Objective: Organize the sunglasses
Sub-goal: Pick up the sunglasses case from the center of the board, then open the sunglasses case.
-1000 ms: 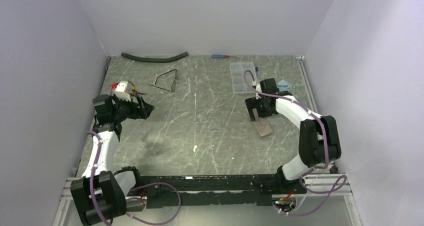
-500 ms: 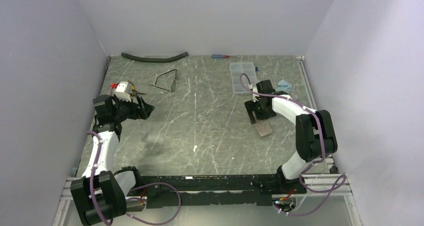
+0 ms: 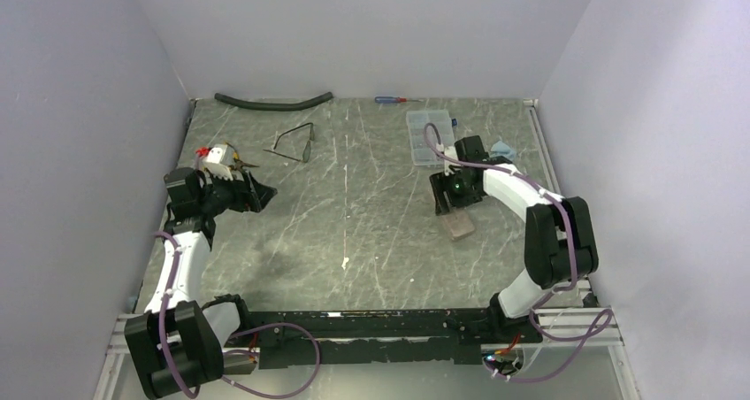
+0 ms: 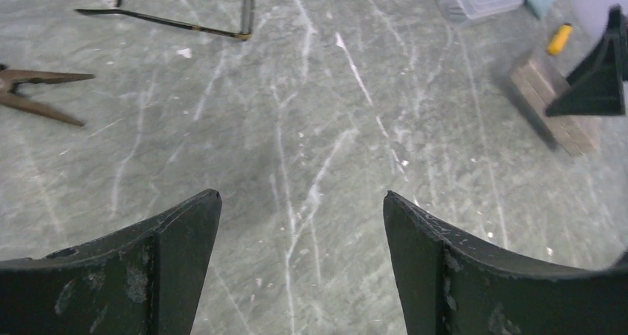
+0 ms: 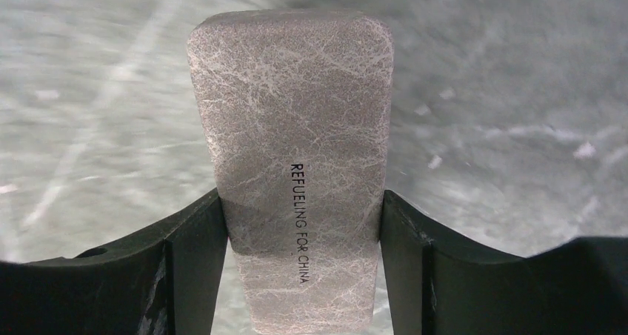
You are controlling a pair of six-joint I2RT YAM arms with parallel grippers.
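The sunglasses [image 3: 294, 143], thin, dark and wire-framed, lie unfolded on the table at the back left, and they show at the top of the left wrist view [image 4: 185, 24]. My left gripper [image 3: 256, 188] hovers near the left edge, short of them, open with only bare table between its fingers [image 4: 302, 198]. My right gripper [image 3: 451, 198] is at the right side, its fingers pressed against both long sides of the closed brown case [image 5: 296, 113]. The case [image 3: 458, 226] points toward the arms' bases.
Yellow-handled pliers [image 3: 232, 159] lie just behind the left gripper, with their jaws in the left wrist view [image 4: 37, 101]. A clear compartment box [image 3: 427, 134], a blue cloth [image 3: 504, 148], a screwdriver [image 3: 394, 100] and a black hose [image 3: 274, 102] lie along the back.
The right gripper's fingers have closed in on the brown case, and the case has shifted a little to the left and back. The left gripper has narrowed slightly and stayed in place.
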